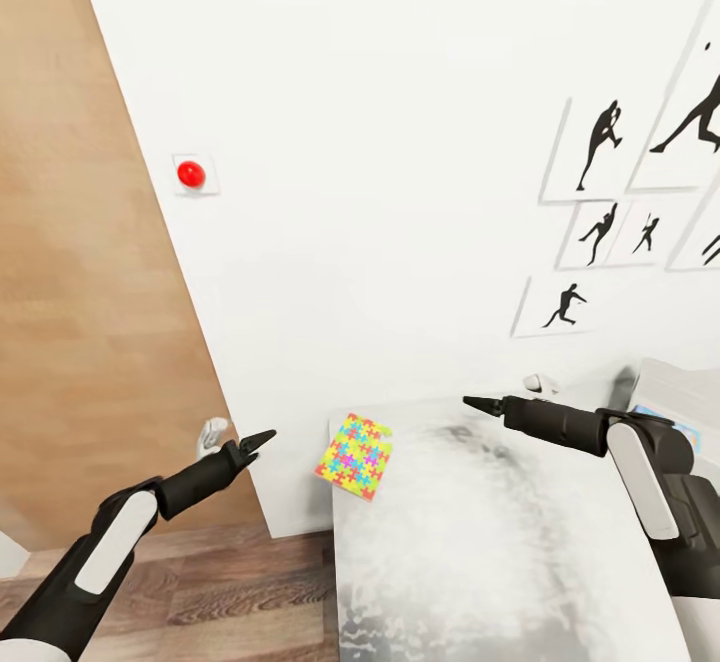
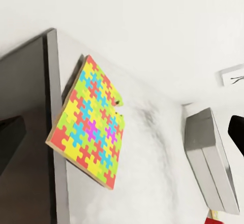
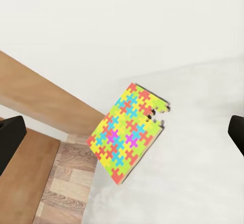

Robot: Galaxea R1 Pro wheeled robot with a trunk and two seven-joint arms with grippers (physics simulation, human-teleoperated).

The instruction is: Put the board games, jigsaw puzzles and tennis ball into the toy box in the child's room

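We face table's (image 1: 520, 542) far left corner. Jigsaw puzzle (image 1: 355, 455) lies there, overhanging left edge. Left gripper (image 1: 255, 440) hovers just left of it, empty; right gripper (image 1: 483, 403) above tabletop, empty; both are wide open. Best approach: pinch overhanging edge, lift flat.

Toy box (image 2: 211, 158) cut by frame edge; table (image 1: 480, 542) partly out of frame.

A jigsaw puzzle (image 1: 355, 456) (image 2: 91, 125) (image 3: 129, 130), a thin square of yellow, green, blue, pink and orange pieces, is lying flat at the table's (image 1: 480, 542) corner, overhanging its edge, between both grippers, nearer the left one (image 1: 258, 439).
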